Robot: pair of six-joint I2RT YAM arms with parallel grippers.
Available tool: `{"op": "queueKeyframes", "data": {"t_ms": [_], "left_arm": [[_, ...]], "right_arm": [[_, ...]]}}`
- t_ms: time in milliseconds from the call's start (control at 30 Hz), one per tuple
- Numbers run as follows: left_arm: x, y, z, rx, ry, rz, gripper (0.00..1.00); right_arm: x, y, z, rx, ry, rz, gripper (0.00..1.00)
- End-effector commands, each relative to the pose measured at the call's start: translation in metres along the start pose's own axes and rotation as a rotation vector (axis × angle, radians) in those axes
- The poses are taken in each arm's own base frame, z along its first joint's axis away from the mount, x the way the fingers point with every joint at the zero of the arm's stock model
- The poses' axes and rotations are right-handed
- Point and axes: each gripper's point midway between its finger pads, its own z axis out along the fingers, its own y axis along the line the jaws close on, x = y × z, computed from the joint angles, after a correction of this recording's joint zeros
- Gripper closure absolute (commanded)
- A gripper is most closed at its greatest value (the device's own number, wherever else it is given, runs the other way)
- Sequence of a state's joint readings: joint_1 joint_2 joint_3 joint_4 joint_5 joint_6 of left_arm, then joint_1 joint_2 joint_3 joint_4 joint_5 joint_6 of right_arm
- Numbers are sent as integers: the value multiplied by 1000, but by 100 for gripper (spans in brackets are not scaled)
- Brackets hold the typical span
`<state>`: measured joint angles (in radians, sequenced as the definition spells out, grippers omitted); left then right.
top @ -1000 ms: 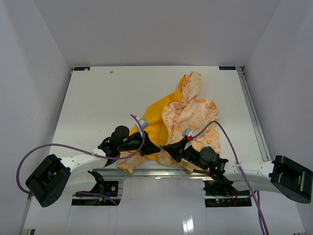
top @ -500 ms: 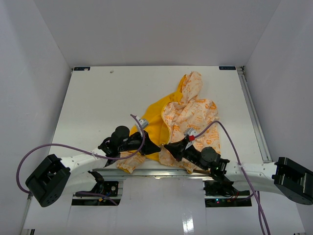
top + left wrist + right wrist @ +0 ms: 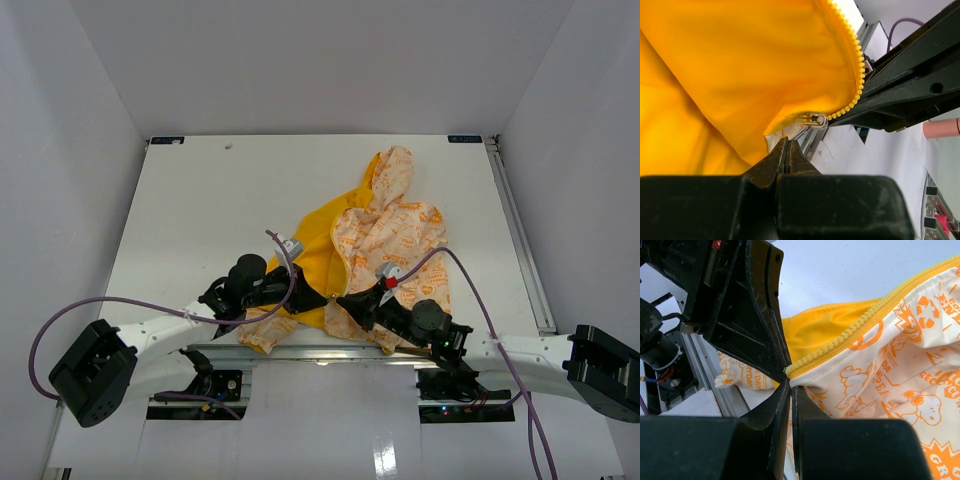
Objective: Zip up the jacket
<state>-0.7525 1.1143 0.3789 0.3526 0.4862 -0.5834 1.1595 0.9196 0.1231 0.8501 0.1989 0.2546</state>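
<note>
Jacket [image 3: 400, 235] cream-white, orange print; lining [image 3: 740, 60] bright yellow; zipper [image 3: 840, 341] yellow; table [image 3: 200, 200] white; cable [image 3: 60, 320] purple.

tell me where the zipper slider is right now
In the left wrist view, the metal zipper slider sits at the end of the jacket's yellow teeth, just above the left gripper's tips.

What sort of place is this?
Probably a robotics lab test booth: plain white walls enclose a white table, a left arm and right arm are mounted at its near edge, working a small jacket.

jacket [image 3: 900, 365] print, partial letters "PEA", "GR"
</note>
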Motion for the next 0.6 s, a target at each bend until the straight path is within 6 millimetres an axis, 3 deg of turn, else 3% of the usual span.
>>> {"op": "queueKeyframes", "data": {"t_ms": [0,567], "left_arm": [[-19,2,-8,-72,-51,32,100],[-18,-28,-13,69,-27,26,100]], "right_arm": [[-39,12,4,-36,-110,12,92],[-39,15,6,-44,-92,20,92]]}}
